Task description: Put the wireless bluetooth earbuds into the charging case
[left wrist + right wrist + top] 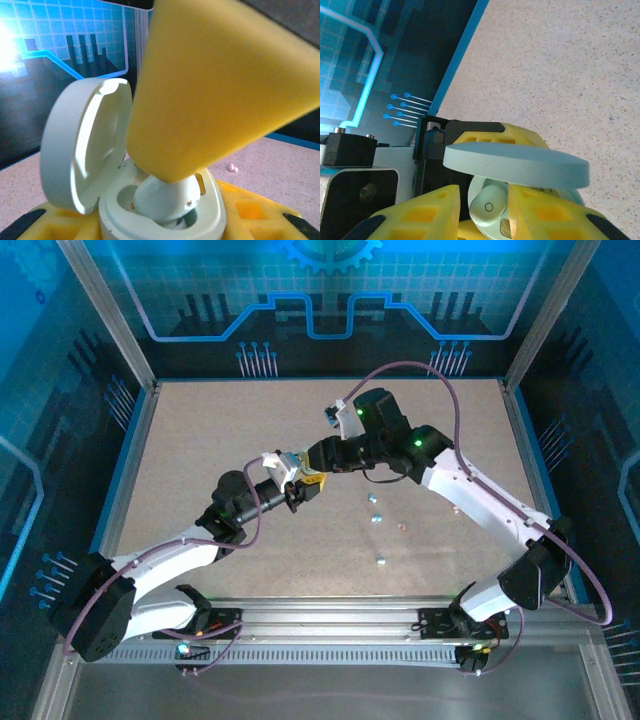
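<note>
The pale green charging case stands with its lid swung up to the left, and my left gripper is shut on its body. One pale earbud sits tilted in a well of the case, under a yellow finger of the other arm. In the right wrist view that earbud lies between the fingers of my right gripper, touching the right one with a dark gap to the left one. From above, the two grippers, left and right, meet mid-table.
Several tiny loose earbuds lie on the speckled table to the right of the grippers: pale ones and a pinkish one. A pink bit shows beyond the case. Blue rails edge the table.
</note>
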{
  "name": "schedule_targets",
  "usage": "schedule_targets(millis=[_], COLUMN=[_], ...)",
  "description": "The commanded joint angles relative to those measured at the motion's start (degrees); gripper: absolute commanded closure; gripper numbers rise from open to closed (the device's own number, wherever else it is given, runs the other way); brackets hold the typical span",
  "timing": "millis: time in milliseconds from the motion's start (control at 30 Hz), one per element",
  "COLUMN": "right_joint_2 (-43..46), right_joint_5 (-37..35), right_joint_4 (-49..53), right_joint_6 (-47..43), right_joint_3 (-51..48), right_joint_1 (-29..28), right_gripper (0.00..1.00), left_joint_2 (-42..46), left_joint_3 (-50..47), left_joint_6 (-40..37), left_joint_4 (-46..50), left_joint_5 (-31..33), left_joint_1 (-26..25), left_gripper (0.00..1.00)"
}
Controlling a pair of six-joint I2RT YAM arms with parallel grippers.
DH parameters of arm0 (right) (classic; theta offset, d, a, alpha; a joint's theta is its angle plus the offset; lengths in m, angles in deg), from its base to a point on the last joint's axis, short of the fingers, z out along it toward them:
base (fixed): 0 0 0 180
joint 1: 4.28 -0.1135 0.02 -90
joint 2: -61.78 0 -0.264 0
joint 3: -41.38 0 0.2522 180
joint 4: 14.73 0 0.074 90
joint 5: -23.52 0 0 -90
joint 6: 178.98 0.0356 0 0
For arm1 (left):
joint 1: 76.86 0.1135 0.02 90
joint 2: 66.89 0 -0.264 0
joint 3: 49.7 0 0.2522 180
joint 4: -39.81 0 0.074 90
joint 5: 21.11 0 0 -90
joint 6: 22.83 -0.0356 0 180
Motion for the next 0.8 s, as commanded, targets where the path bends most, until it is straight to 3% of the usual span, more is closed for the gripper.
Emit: schedule_targets(millis=[0,300,433,767], right_joint_2=[0.24,-0.56,-1.27,-1.78], right_joint_5=[-0.98,0.57,-3.36,2.14], right_joint_4=[3.38,2.64,6.72,6.22], right_joint_6=[-1.66,-2.04,-4.81,-8.79], right_joint_3=[1.94,2.72,4.75,5.84], right_joint_1=[-1.26,-1.95,-2.96,-3.1], right_gripper=[0.68,0.73,0.74,0.74], left_joint_2=[0.66,0.36,0.58,0.96], left_joint_3=[2.1,2.27,2.27,2.27], left_joint_6=[1.02,1.14,1.09,1.09], left_joint_4=[-3.67,-3.53,-3.46,-3.05], left_joint_5=[0.18,-0.2,-0.08,-0.24], left_joint_1=[-0.17,-0.13,-0.15,-0.12], left_gripper=[0.66,0.66,0.66,0.66])
